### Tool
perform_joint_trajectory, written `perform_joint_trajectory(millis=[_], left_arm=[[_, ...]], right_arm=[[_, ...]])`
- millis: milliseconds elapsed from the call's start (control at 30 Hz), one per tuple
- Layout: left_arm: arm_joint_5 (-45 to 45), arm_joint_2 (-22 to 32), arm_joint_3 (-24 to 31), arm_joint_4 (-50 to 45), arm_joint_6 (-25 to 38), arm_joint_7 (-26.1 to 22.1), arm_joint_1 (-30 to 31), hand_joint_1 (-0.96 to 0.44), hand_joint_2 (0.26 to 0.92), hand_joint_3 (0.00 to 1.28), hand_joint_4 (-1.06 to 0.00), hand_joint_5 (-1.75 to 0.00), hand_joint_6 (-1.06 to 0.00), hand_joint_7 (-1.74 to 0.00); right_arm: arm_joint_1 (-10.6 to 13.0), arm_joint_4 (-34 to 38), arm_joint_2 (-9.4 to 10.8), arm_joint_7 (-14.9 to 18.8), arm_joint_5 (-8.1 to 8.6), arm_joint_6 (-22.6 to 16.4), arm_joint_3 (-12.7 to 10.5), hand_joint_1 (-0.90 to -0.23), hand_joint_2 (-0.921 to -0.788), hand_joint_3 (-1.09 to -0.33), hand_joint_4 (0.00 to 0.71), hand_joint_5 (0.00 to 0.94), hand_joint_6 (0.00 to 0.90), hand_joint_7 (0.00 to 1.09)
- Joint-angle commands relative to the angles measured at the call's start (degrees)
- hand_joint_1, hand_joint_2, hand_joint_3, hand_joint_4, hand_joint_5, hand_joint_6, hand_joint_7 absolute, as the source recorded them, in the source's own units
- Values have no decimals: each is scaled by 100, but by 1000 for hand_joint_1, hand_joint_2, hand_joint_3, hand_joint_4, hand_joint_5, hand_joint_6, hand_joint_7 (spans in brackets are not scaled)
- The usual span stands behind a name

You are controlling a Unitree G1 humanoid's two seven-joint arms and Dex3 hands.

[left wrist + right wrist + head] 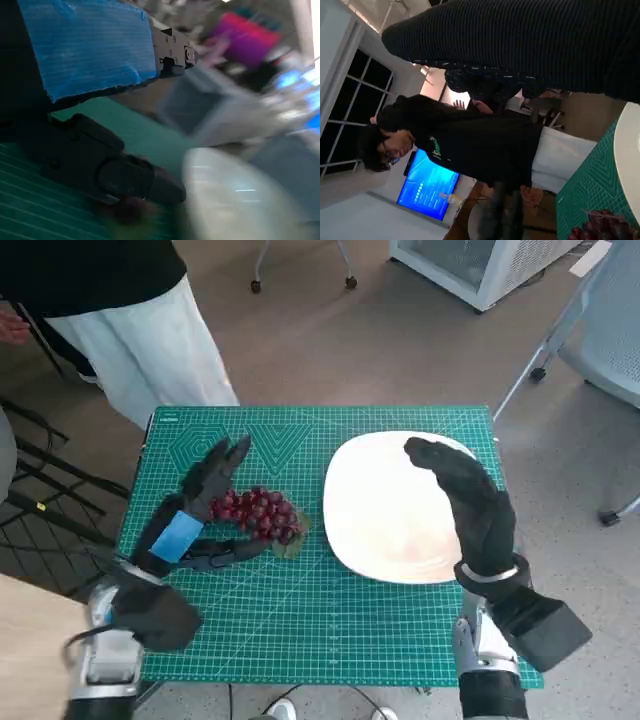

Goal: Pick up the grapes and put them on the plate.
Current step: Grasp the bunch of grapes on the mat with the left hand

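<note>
While left robot hand [205,502] hovers above grapes [258,514], fingers spread, right robot hand [470,502] hovers empty, fingers apart, over plate [362,530].

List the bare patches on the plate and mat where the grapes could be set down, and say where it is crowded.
The plate is bare left of the right hand. The mat is bare along its near edge. It is crowded where the left hand is at the grapes.

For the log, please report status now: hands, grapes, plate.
Left hand open, fingers above grapes, no lift yet. Right hand open over plate. Grapes on mat, beside plate. Path unobstructed.
</note>
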Motion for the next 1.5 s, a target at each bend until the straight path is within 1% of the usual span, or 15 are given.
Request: perform_joint_trajectory(millis=[33, 133, 333, 567, 767, 1067, 1300, 1500], left_arm=[[795, 160, -370, -376, 649, 246, 64, -524, 728, 1, 1, 1, -122, -35], [954, 163, -572, -370, 902, 284, 15, -519, 722, 0, 1, 1, -133, -36], [993, 196, -873, -296, 1264, 237, -95, -511, 717, 0, 1, 1, -141, -29], [939, 267, -1105, -166, 1555, 181, -254, -505, 716, 0, 1, 1, -142, -21], [973, 309, -1317, 124, 1756, 214, -482, -494, 716, 0, 1, 1, -145, -17], [1100, 332, -1719, 715, 2071, 234, -924, -483, 718, 1, 1, 1, -147, -12], [1139, 346, -2049, 1398, 2104, 329, -1378, -469, 718, 1, 1, 1, -145, -7], [1136, 321, -2270, 1994, 2153, 292, -1769, -461, 719, 1, 1, 1, -146, -6]], right_arm=[[51, 42, -11, -95, -83, 90, -22, -690, -921, -716, 336, 4, 8, 594], [47, 56, -20, -106, -79, 81, -26, -691, -921, -717, 337, 5, 11, 595], [46, 65, -39, -136, -80, 81, -44, -694, -921, -717, 338, 5, 13, 597], [86, -49, -66, -208, -92, 105, -67, -694, -921, -718, 337, 4, 11, 597], [116, -105, -82, -261, -96, 117, -73, -697, -921, -718, 340, 5, 10, 597], [133, -98, -100, -276, -78, 126, -84, -706, -921, -716, 344, 7, 7, 594], [139, -122, -102, -321, -118, 135, -77, -707, -921, -716, 345, 7, 7, 591], [143, -131, -113, -317, -99, 168, -77, -703, -921, -718, 345, 6, 8, 590]])
